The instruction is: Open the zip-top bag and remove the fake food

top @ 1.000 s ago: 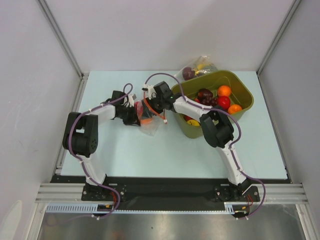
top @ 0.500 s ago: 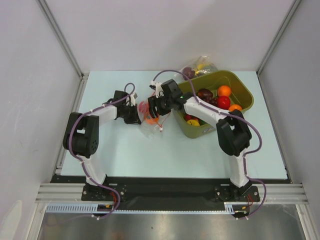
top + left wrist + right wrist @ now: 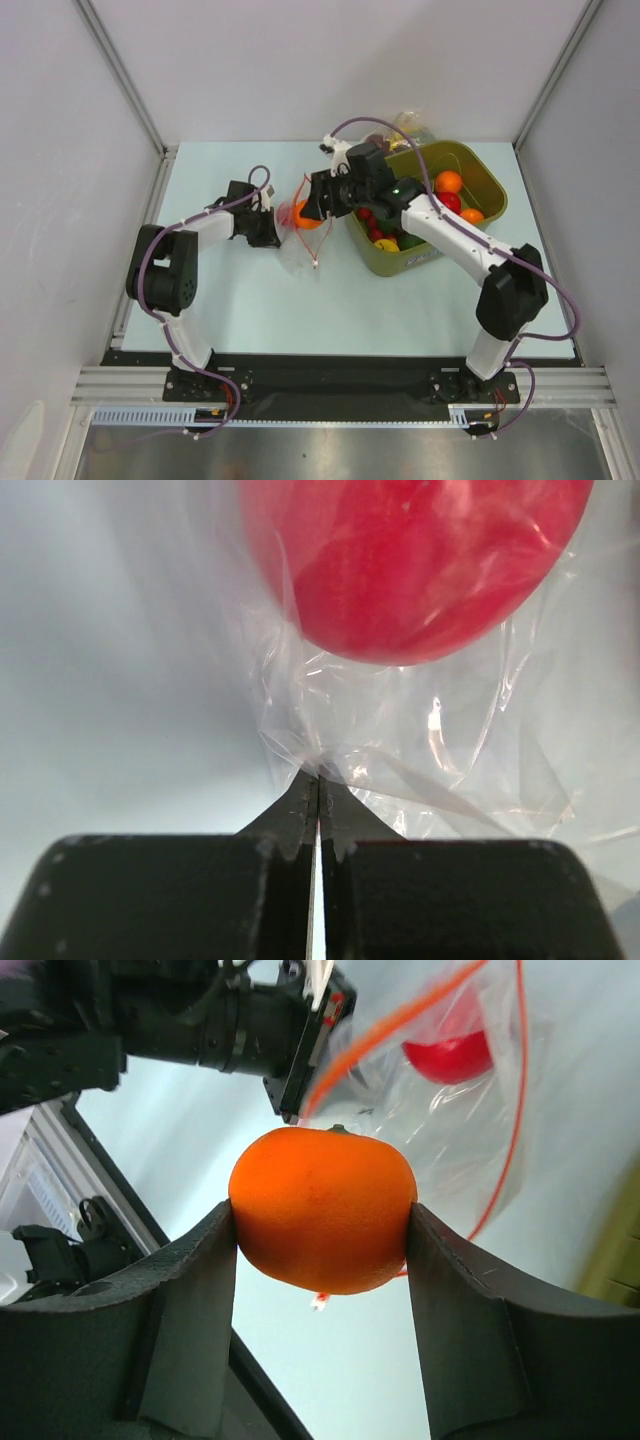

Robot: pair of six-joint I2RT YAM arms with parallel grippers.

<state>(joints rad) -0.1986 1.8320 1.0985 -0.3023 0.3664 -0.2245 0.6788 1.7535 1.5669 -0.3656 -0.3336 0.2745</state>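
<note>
Over the last second, swung the right arm's elbow out wide and drew the right gripper (image 3: 320,1222) back toward the olive bin (image 3: 385,262), taking the orange fruit (image 3: 322,1190) out of the zip-top bag (image 3: 440,1130). Fingers clamped on 2 sides of the orange, held in the air over the bag. Bag on the table (image 3: 300,320) just left of the bin, mouth open, red-orange zip strip hanging loose. Left gripper (image 3: 318,780) squeezed tight on a pleat of the bag's film, anchoring it as before.

Means 1 piece of fake food out; judging by the frames, at least 1 more to fetch.

Counted, big to small:
- 1 table
- 2 arms
- 1 bin, holding about 8 fruits, among them 2 orange; exact total hard to tell under the arm
- 2 clear bags: the task bag, plus another (image 3: 408,125) behind the bin
- 1 red apple (image 3: 410,560) inside the task bag
- 1 orange in the right fingers
</note>
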